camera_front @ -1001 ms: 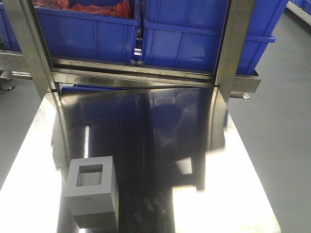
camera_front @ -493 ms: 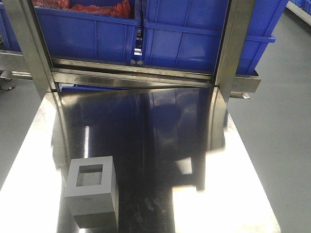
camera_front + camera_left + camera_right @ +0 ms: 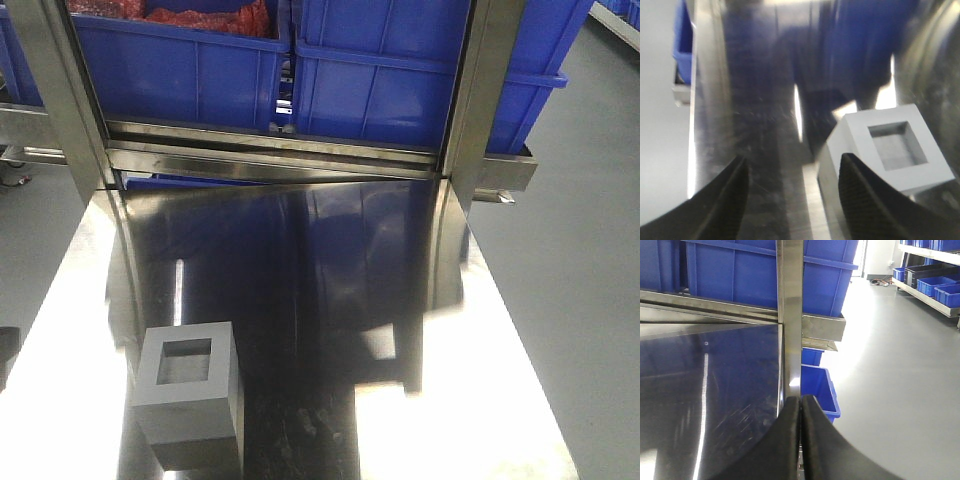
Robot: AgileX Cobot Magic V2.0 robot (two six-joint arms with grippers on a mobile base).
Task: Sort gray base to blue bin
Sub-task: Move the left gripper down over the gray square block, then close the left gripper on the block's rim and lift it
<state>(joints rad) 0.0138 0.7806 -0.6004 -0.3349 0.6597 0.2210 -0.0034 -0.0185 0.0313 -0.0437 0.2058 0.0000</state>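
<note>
Approach step imo. Left gripper has its jaws apart w/ nothing in them. Gray base sits recess-up on the table, beside the gap, not in it. Right gripper is pinched together, empty. Next: centre on base, clamp, lift to blue bin beyond base.

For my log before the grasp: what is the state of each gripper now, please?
Left gripper: open, holding nothing; the gray base lies just beside it, not between the jaws.
Right gripper: shut, jaws pressed together, holding nothing.
</note>
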